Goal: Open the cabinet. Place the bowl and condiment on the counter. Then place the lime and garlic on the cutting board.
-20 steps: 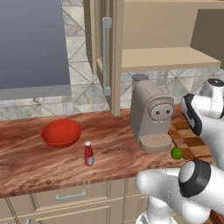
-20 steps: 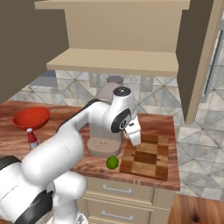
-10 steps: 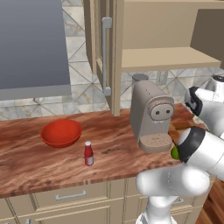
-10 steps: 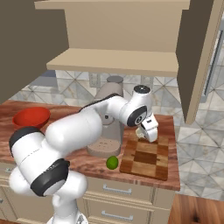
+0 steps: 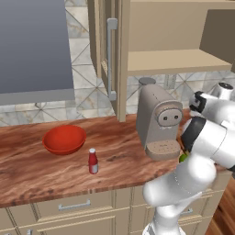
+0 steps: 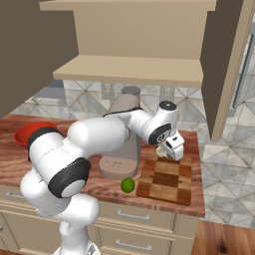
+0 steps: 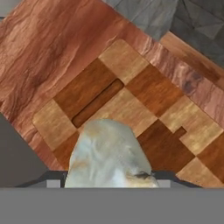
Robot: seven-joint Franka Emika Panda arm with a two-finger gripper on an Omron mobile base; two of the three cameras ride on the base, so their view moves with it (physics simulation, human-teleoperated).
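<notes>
Holding garlic (image 7: 109, 153) over cutting board (image 7: 144, 109); lime (image 6: 128, 185) beside.

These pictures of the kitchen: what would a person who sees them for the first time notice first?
First, the claw low over the cutting board, with the garlic between its fingers in the hand view. Next, the lime lies on the counter beside the board, in front of the coffee machine. At the left, the red bowl and the condiment stand below the open cabinet.
</notes>
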